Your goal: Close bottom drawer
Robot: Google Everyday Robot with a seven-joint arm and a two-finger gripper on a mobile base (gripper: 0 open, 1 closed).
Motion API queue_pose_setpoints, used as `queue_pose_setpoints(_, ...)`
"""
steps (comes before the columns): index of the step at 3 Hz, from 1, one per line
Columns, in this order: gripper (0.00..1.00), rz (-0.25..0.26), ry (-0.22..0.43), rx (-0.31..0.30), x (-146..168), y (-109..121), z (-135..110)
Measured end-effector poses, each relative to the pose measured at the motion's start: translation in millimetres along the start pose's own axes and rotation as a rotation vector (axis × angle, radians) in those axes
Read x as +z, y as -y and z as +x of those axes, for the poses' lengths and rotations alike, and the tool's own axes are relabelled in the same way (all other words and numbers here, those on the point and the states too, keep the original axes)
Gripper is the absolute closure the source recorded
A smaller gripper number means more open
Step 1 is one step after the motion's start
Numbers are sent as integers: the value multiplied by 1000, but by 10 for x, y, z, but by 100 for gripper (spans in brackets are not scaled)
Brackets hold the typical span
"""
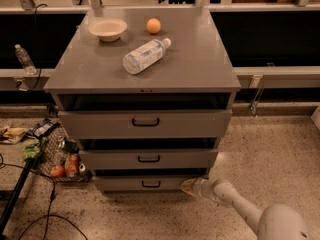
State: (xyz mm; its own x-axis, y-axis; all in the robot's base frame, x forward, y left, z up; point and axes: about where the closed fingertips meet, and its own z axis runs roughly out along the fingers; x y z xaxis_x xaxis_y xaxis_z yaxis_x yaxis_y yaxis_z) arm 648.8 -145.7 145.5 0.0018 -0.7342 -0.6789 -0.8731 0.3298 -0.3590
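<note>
A big grey cabinet [150,86] stands in the middle of the floor. It has three drawers, and all three stick out a little, with a dark gap above each one. The top drawer [100,124] is the tallest, and the middle drawer [110,159] sits under it. The bottom drawer [125,184] is the lowest one, close to the floor, with a thin front and a small black handle.

The robot's pale arm [240,204] reaches in from the near right corner, low over the floor. On the tabletop [200,64] a water bottle [145,56] lies on its side, with a bowl [107,29] and an orange [153,25] farther back. A wire basket [60,156] with food in it sits on the floor to the left.

The hand [192,186] is at the right end of the bottom drawer's front, touching it or just beside it. The hand is shut, its fingers pressed together.

The robot is holding still, not pushing, and the drawer is not all the way in yet. The next move should be to open the hand and back away from the drawer. The hand is at the drawer's end, so it could slip off past the corner.
</note>
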Motion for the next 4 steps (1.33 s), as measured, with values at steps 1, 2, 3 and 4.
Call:
queue_pose_setpoints(1, 100, -3, 2, 3, -9, -17, -2)
queue_pose_setpoints(2, 100, -31, 19, 42, -121, -210, -24)
queue_pose_setpoints(3, 100, -34, 11, 115, -328, -428, -2)
queue_pose_setpoints(4, 100, -11, 43, 180, -548, -701, -159)
